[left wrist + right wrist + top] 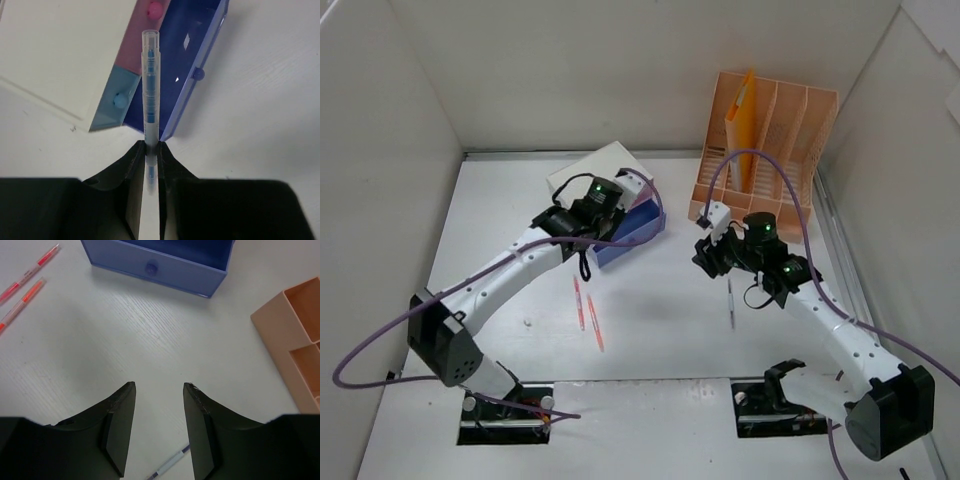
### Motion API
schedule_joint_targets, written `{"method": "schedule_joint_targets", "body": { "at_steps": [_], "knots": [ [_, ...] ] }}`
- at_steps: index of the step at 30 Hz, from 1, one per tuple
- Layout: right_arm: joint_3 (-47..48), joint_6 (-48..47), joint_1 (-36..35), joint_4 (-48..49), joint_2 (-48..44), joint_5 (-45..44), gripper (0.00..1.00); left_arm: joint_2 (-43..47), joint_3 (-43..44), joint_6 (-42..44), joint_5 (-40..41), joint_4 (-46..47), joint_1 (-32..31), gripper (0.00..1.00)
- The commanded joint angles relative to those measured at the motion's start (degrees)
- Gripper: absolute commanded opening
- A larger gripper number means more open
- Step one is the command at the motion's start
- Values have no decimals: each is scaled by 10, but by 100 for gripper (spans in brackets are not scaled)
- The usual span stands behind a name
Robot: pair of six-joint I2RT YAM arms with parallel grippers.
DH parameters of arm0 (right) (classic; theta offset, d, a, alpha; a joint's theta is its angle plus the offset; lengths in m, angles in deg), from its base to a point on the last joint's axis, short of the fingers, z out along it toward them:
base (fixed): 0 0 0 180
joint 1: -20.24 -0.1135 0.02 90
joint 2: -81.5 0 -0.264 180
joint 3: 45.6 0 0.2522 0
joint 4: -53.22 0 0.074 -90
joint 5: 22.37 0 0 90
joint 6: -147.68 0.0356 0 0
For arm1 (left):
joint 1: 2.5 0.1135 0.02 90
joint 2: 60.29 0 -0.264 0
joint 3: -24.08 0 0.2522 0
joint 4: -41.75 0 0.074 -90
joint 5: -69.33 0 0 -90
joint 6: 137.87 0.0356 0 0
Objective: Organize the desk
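Pinching clear blue pen [150,85], left claw [151,150] hangs over open blue drawer [200,60]. Right claw [159,390] spread above white tabletop [150,340], which lies under both arms; second pen [170,464] just beneath.

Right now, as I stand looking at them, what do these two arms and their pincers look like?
Both arms are slim white tubes with black joint housings: the left arm and the right arm match. A purple cable loops along each, and small green lights glow near the wrists. The left gripper and right gripper each have two matte black, wedge-shaped fingers.
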State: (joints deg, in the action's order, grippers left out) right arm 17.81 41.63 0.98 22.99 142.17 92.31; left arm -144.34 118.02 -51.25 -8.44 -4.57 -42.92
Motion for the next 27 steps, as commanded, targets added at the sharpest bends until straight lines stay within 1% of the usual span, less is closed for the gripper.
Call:
{"method": "schedule_joint_targets", "body": {
  "at_steps": [1,2,4,5,9,13,14,15,17,19,20,21,23,24,25,26,27],
  "knots": [
    [-3,-18,10,27,-25,-6,40,-41,64,182,-52,35,3,0],
    [-7,-19,12,27,-30,-10,40,-50,78,208,-64,35,10,0],
    [-11,-20,19,24,-34,-12,41,-73,88,226,-72,38,16,0],
    [-17,-19,23,25,-39,-14,41,-80,93,236,-84,43,29,0],
    [-28,-16,27,25,-41,-13,42,-104,92,266,-115,75,36,0],
    [-26,-18,28,22,-38,-20,44,-141,95,275,-115,96,41,2],
    [-26,-20,27,22,-38,-22,46,-147,98,275,-136,100,41,3],
    [-25,-22,31,23,-38,-25,47,-157,100,272,-136,101,41,5],
    [-25,-24,32,21,-38,-27,51,-166,103,272,-135,108,41,7],
    [-26,-24,34,20,-34,-30,54,-176,111,269,-128,115,41,14],
    [-27,-23,31,18,-34,-31,57,-189,118,266,-125,112,41,17],
    [-27,-22,31,17,-34,-34,58,-200,124,264,-105,109,41,25],
    [-26,-21,33,14,-33,-39,60,-210,139,258,-94,108,47,40],
    [-26,-21,33,12,-33,-48,61,-212,143,256,-92,107,47,53],
    [-26,-21,34,6,-33,-53,61,-212,147,252,-91,107,47,65],
    [-26,-23,32,4,-34,-59,62,-212,150,250,-91,105,47,73],
    [-25,-24,34,0,-32,-71,62,-208,156,246,-91,101,47,78]
  ]
}}
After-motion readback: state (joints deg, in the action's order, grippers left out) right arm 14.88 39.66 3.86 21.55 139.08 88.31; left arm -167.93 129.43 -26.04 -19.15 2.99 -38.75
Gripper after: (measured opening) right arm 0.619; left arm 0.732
